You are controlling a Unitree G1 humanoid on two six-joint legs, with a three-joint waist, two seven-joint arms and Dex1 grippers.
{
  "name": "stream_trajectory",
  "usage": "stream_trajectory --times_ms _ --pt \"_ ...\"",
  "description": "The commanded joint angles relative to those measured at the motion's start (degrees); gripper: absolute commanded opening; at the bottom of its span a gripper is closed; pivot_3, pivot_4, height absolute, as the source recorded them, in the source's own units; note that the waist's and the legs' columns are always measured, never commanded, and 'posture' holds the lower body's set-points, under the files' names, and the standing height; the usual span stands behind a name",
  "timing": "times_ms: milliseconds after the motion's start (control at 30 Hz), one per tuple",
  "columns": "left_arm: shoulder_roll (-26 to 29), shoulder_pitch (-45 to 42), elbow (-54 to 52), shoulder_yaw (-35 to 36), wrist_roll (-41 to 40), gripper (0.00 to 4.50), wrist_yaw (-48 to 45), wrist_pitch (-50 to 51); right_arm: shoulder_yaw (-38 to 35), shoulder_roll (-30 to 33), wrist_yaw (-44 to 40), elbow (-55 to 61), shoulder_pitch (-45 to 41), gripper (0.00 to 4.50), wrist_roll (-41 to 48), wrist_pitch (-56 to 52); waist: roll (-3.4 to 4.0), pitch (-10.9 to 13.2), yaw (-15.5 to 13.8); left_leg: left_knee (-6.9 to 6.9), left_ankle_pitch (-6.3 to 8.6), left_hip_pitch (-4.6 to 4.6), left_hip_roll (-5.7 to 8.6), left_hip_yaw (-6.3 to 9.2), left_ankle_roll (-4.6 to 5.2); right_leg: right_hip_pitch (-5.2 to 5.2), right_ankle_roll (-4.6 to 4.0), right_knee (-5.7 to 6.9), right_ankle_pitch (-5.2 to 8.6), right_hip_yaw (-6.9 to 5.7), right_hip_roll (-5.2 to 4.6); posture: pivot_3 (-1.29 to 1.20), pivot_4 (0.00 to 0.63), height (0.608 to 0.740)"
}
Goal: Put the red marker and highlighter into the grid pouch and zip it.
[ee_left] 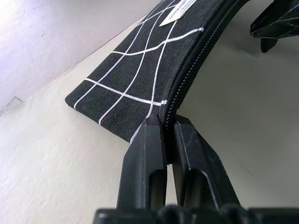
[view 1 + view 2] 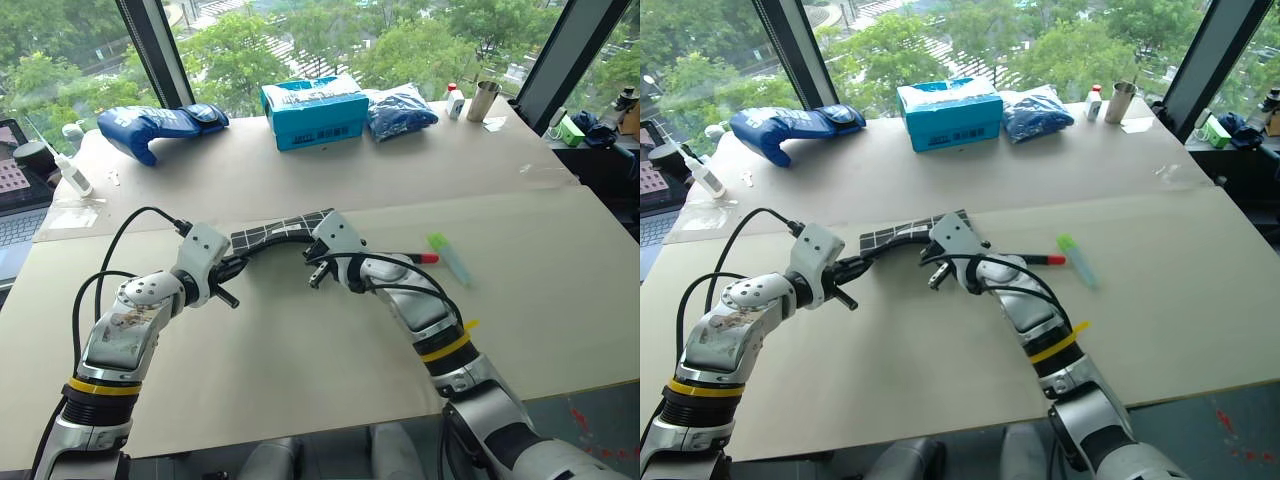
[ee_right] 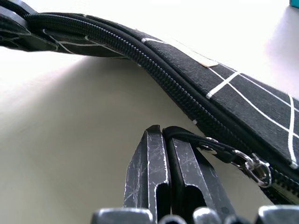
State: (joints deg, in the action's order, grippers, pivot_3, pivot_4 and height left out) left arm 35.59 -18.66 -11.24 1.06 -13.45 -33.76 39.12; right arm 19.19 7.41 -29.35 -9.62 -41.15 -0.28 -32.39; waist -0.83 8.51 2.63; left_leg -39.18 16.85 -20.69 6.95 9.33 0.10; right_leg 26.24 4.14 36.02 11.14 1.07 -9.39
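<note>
A: Right gripper is clamped on the zipper strap at one end of the grid pouch; left gripper pinches the opposite end.

B: Pens?

A: Red marker and highlighter lie on the surface beyond the pouch's right-gripper end, apparently still outside. The pouch's long axis runs between both grippers.
</note>
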Motion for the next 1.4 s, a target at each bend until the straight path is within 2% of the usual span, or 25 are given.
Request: stream_trajectory --times_ms 33,267,433,600,833,933,1000,1067,1167,1400 --pt "0.3 -1.1 -0.8 0.5 0.0 0.00 -0.4 -1.0 -0.3 -1.1 0.4 0.4 -3.2 0.10 -0.7 1.3 0.00 0.0 0.0 0.00 0.00 0.00 0.00 0.00 0.00 0.00 0.00 0.00 0.00 0.00 0.00 0.00 0.150 0.740" --pt "0.5 -1.6 0.5 -0.1 0.4 0.00 -1.4 -1.9 -3.1 -1.8 2.7 -3.5 -6.6 0.10 -0.3 0.0 0.00 0.0 0.0 0.00 0.00 0.00 0.00 0.00 0.00 0.01 0.00 0.01 0.00 0.00 0.01 0.00 0.150 0.740" --pt "0.4 -2.7 2.0 -0.8 0.8 0.00 -2.1 -2.5 -0.5 -6.1 -0.1 -2.3 -7.6 0.10 1.2 -4.3 0.01 0.0 0.4 0.01 0.00 0.02 -0.04 0.01 0.00 0.02 -0.01 0.04 -0.01 0.00 0.04 0.00 0.150 0.740" --pt "0.4 -3.4 3.0 -1.1 1.0 0.00 -2.8 -3.1 -2.0 -10.1 0.1 -6.6 -11.5 0.10 1.7 -7.5 0.01 0.0 1.0 0.00 0.00 0.00 -0.02 0.02 0.00 0.03 -0.01 0.05 -0.01 0.00 0.02 0.00 0.150 0.740" --pt "0.2 -3.5 3.2 -1.1 1.4 0.00 -3.2 -3.2 3.3 -10.0 -9.0 -4.4 -13.6 0.10 3.4 -8.9 0.01 0.0 1.3 0.00 0.00 0.01 -0.02 0.07 0.00 0.03 0.00 0.07 -0.02 -0.03 0.02 0.00 0.150 0.740" --pt "-0.1 -3.6 3.3 -1.2 1.5 0.00 -3.2 -3.2 7.8 -7.8 -14.1 -3.4 -12.8 0.10 2.2 -7.4 0.01 0.0 1.4 0.00 0.00 0.00 -0.03 0.07 0.00 0.05 0.00 0.08 -0.02 -0.02 0.02 0.00 0.150 0.740" --pt "-0.3 -3.8 3.3 -1.1 1.6 0.00 -3.2 -3.2 9.3 -6.8 -13.0 -6.8 -12.9 0.10 -0.8 -4.9 0.01 0.0 1.4 0.00 0.01 0.00 -0.02 0.07 0.00 0.05 0.00 0.08 -0.02 -0.03 0.02 0.00 0.150 0.740" --pt "-0.5 -3.8 3.4 -1.1 1.7 0.00 -3.1 -3.2 7.6 -7.5 -10.8 -9.9 -13.5 0.10 -0.9 -4.0 0.01 0.0 1.3 0.00 0.01 0.01 -0.01 0.07 0.00 0.05 0.01 0.08 -0.02 -0.03 0.02 0.00 0.150 0.740" --pt "-0.8 -3.8 3.4 -1.0 1.7 0.00 -3.1 -3.2 5.0 -9.3 -10.4 -10.3 -14.2 0.10 0.9 -4.4 0.01 0.0 1.4 -0.01 0.00 0.00 -0.01 0.07 -0.01 0.05 0.00 0.08 -0.03 -0.03 0.02 0.00 0.150 0.740" --pt "-1.5 -4.1 3.5 -0.9 1.7 0.00 -2.9 -3.1 5.8 -9.2 -9.3 -13.5 -13.8 0.10 -2.1 -2.1 0.01 0.0 1.4 -0.01 0.00 0.00 -0.02 0.08 -0.01 0.07 0.00 0.09 -0.03 -0.03 0.02 0.00 0.150 0.740"
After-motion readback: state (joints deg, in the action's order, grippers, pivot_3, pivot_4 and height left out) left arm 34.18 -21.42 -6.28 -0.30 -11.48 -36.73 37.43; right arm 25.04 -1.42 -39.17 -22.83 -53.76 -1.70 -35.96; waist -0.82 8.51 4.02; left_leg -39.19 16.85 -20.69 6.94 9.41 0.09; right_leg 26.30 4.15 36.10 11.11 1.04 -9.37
